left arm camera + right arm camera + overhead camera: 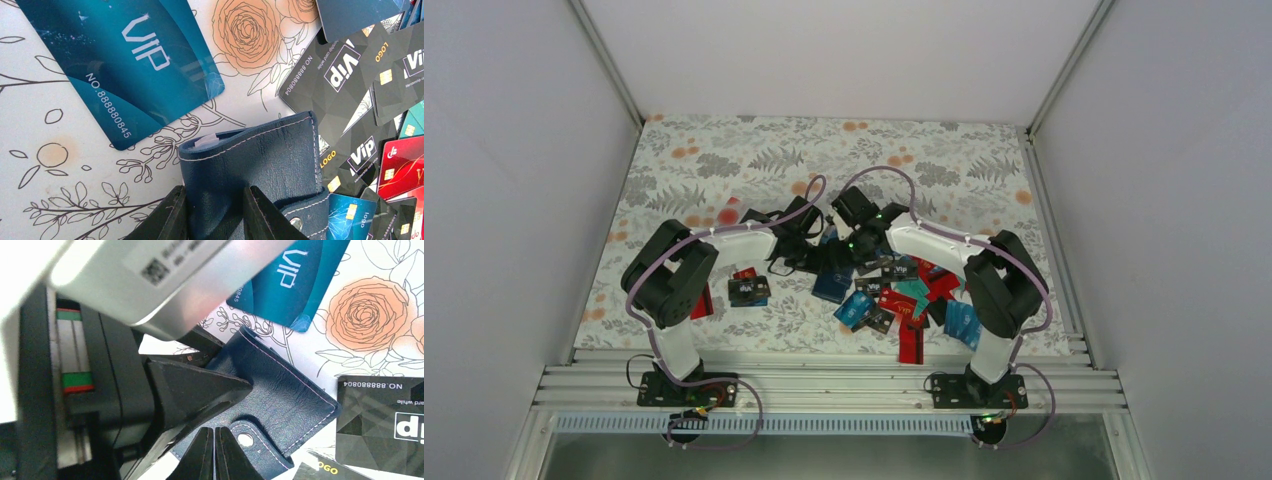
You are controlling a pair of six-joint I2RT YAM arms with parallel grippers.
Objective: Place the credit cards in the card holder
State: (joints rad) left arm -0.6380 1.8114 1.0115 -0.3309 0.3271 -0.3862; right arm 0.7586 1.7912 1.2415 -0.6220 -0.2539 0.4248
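Closest to us, a metal rail (824,385) runs along the near edge of the flowered tabletop (724,160). Just past it lie the credit cards (894,298). Most overlap in a heap in front of the right arm (999,285), and one red card (911,345) reaches toward the rail. A black card (749,290) sits apart, beside the left arm (674,280).

Further in, both arms meet at the middle of the tabletop, and there we find the card holder (270,155). The left tool (215,192) is grasping it, its two black fingers (167,220) pressed on either side of the navy leather. A white slip (207,141) shows in the holder's open mouth. We cannot tell whether the holder rests on the tabletop or hangs just over it.

The right tool (214,434) is clenched on nothing, its fingertips pressed together just beside the holder's snap tab (245,440). We cannot tell whether they touch it.

Beyond the holder a teal VIP card (125,60) lies flat, near it but apart. Black VIP cards (350,85) crowd the holder's other side.
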